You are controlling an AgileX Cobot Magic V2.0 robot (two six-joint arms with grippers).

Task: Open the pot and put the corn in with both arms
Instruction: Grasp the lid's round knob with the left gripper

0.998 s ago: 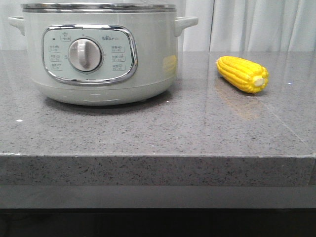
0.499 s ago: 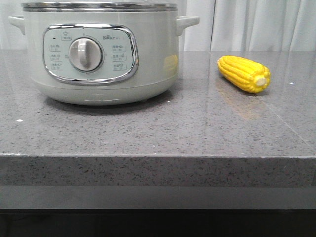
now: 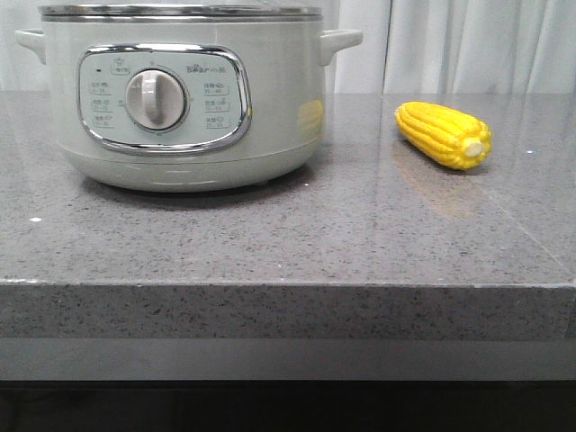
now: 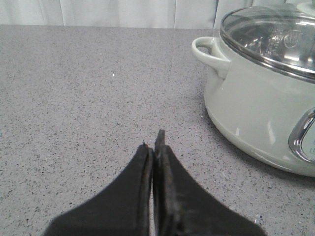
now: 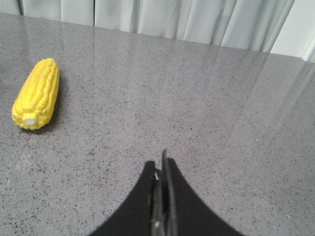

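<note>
My left end effector (image 4: 154,147) closed on nothing, above bare tabletop (image 4: 74,98) beside the lidded pot (image 4: 256,113), my right end effector (image 5: 161,164) closed and empty, corn (image 5: 35,93) lying apart toward the tabletop's right edge, pot (image 3: 180,99) at rear left.

Both pincers (image 4: 154,140) (image 5: 162,160) closed, empty.

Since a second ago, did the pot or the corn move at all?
No, nothing really moved. The pot sits in the same spot on the counter with its lid on, and the corn lies beside it untouched. Any tiny shift looks like camera wobble. Both pincers are shut and empty.
</note>
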